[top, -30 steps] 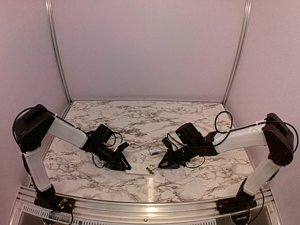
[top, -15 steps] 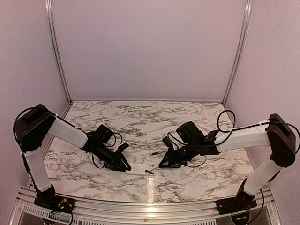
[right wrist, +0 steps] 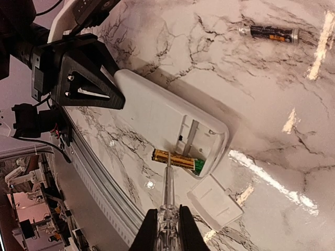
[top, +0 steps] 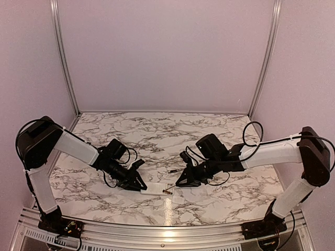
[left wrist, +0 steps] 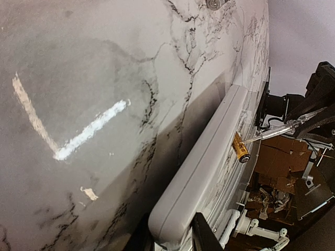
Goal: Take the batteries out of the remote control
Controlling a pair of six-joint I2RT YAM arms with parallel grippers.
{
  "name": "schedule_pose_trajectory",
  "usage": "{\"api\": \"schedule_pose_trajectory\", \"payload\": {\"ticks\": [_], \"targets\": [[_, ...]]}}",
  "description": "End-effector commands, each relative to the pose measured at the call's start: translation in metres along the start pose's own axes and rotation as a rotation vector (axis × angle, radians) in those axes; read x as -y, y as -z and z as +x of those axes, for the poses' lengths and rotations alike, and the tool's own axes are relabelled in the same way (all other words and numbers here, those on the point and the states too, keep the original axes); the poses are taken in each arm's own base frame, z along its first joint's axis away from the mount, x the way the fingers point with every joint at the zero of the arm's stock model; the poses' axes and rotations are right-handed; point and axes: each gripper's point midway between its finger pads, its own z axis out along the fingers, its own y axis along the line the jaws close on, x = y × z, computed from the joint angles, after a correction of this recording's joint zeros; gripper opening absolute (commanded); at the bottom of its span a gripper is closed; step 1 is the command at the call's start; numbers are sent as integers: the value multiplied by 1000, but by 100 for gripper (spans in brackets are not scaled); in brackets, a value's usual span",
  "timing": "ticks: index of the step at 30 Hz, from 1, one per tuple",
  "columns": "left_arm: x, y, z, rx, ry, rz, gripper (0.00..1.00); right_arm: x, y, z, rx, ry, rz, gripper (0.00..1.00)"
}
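remote control (right wrist: 157, 112) by the desk's front edge, little cover (right wrist: 214, 203) just beside, battery (right wrist: 172, 158) in its recess, slim tool (right wrist: 168, 180) tip on it, second battery (right wrist: 269, 33) lying loose

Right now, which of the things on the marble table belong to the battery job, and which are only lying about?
In the job:
flat white plastic remote control, held by the left gripper
dark and gold battery, in its recess
slim clear-handled pointed tool, in the right gripper

Lying about:
small white rounded cover
second battery, already out
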Motion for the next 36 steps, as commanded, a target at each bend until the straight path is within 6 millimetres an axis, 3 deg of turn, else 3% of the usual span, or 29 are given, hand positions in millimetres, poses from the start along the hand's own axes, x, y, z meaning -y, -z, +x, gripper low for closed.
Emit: {"api": "schedule_pose_trajectory", "payload": {"ticks": [1,24,36], "targets": [[-106,-2,44,-42,219,-431,0,-14,5,-3,9,37,-25,0],[-107,-2,43,-42,226,-434,0,-11,1,6,-22,43,-2,0],[-107,-2,43,-42,225,-435,0,1,4,17,-30,31,19,0]]}}
